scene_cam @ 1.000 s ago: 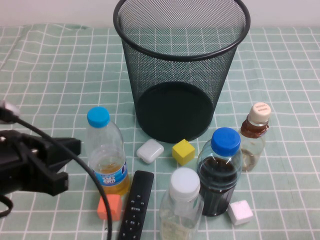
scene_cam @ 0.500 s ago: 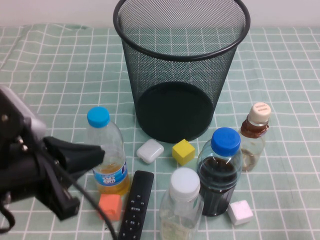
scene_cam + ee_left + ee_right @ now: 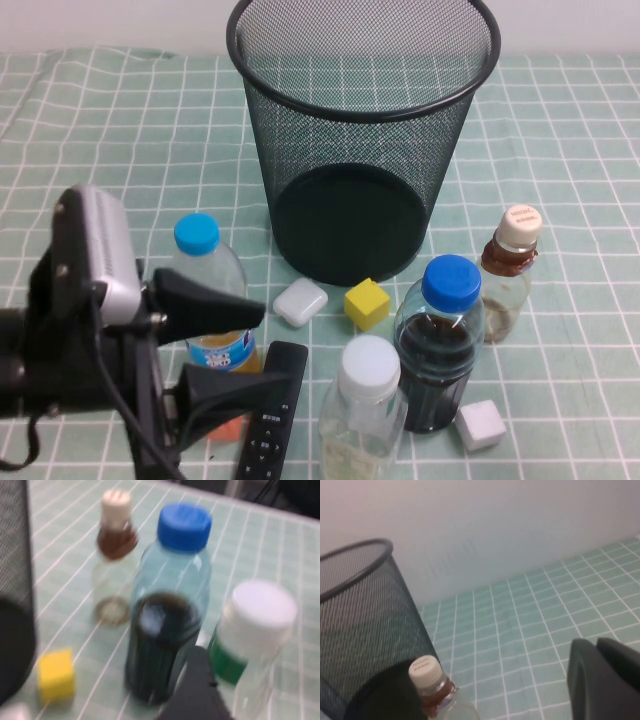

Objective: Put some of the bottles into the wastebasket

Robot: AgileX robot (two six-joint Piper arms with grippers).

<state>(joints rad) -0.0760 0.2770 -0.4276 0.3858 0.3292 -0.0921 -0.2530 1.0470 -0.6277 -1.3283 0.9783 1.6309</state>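
The black wire-mesh wastebasket (image 3: 360, 130) stands at the back centre. The white-capped bottle (image 3: 365, 410) stands at the front, also in the left wrist view (image 3: 255, 630). The beige-capped bottle (image 3: 508, 270) stands to the right, also in the right wrist view (image 3: 432, 685). My left gripper (image 3: 280, 345) is open and empty at the front left. It is level with the blue-capped orange bottle (image 3: 205, 280) and left of the white-capped bottle. One of its fingers (image 3: 197, 690) shows beside that bottle. My right gripper (image 3: 602, 675) is shut and empty, and is out of the high view.
A blue-capped dark bottle (image 3: 440, 345) stands between the two task bottles. A black remote (image 3: 270, 420), a white case (image 3: 300, 301), a yellow cube (image 3: 366, 303) and a white cube (image 3: 481, 424) lie nearby. An orange cube (image 3: 228, 428) is mostly hidden by my left gripper.
My left arm has swung right and forward from the left edge. Its open fingers now reach past the orange bottle toward the white-capped bottle. The bottles have not moved.
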